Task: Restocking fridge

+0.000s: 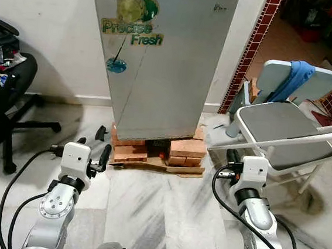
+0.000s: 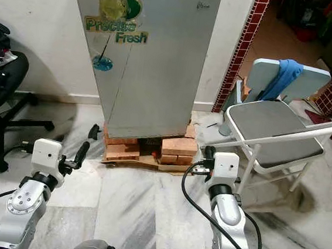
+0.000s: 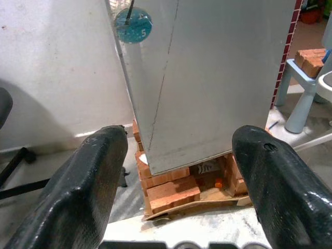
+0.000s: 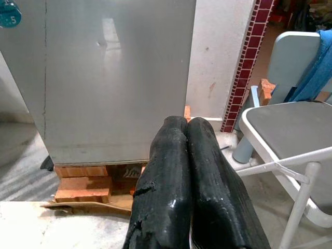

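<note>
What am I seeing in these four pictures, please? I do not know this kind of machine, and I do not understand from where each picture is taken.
This is a walking humanoid robot with two silver arms, each ending in a pincer of two black fingers. The two wide pictures come from cameras on its head, looking forward and down. They show a silver fridge, door closed, standing on bricks over flattened cardboard on a marble floor. To the robot's right is a folding chair with a blue cloth on its back; to its left, a black office chair.

The other two pictures come from cameras on the wrists, looking along the fingers. The left pincer is open; the right pincer is closed. Neither holds anything.
</note>
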Tool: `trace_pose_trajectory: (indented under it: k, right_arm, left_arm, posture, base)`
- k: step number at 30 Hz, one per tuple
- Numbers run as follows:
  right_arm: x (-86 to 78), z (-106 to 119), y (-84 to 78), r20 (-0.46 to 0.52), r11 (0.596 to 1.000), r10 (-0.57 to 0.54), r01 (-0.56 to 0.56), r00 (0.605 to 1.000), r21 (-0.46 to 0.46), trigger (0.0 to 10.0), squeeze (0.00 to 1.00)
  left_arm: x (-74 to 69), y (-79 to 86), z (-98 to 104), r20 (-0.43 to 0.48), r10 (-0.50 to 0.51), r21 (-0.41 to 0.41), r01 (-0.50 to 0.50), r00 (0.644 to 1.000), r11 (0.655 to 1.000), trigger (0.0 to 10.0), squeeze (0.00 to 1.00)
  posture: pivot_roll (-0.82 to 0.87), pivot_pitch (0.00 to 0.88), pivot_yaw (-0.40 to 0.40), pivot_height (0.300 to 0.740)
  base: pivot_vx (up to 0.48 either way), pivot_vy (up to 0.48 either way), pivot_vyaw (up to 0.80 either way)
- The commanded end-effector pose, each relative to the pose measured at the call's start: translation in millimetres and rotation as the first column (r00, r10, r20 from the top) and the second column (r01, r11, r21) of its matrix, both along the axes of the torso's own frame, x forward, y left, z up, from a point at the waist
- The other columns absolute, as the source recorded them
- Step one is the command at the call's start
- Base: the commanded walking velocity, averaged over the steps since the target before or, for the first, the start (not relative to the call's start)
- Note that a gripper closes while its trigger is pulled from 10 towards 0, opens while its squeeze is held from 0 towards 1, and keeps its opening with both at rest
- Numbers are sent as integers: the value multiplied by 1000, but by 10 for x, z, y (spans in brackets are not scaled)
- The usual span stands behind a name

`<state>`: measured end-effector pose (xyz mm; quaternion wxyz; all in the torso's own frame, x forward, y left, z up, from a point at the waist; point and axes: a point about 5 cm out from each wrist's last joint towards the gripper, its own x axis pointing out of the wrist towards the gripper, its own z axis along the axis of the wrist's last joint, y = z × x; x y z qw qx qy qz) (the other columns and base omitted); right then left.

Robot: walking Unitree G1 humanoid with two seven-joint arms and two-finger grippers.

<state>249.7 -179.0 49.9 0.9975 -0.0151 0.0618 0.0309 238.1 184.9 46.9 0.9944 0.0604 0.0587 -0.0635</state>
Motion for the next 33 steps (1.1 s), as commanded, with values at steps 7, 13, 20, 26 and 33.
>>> trace_pose_trajectory:
  k: [7,13,20,26,33]
  right_arm:
    - [766,552,1054,66,914,398,-401,915,55,10000,0]
    - [766,552,1054,66,914,398,-401,915,55,10000,0]
    - [766,552,1054,66,914,398,-401,915,55,10000,0]
    - [438,437,535,102,963,269,-268,958,-20,10000,0]
    - [446,436,523,116,966,251,-256,961,25,10000,1000]
  left_arm:
    - [336,-365,101,-84,-5,-33,2,996,999,10000,0]
    - [336,-365,101,-84,-5,-33,2,996,999,10000,0]
    - [336,-365,101,-84,-5,-33,2,996,999,10000,0]
    - [-103,-155,140,1,163,-134,-162,987,978,10000,0]
    - [-120,-131,138,-4,159,-162,-158,987,974,10000,0]
  posture:
    - [186,0,-144,740]
    - [186,0,-144,740]
    - [186,0,-144,740]
    - [143,113,-135,740]
    - [144,113,-122,740]
  base:
    - [0,0,0]
    - [0,0,0]
    - [0,0,0]
    - [0,0,0]
    - [0,0,0]
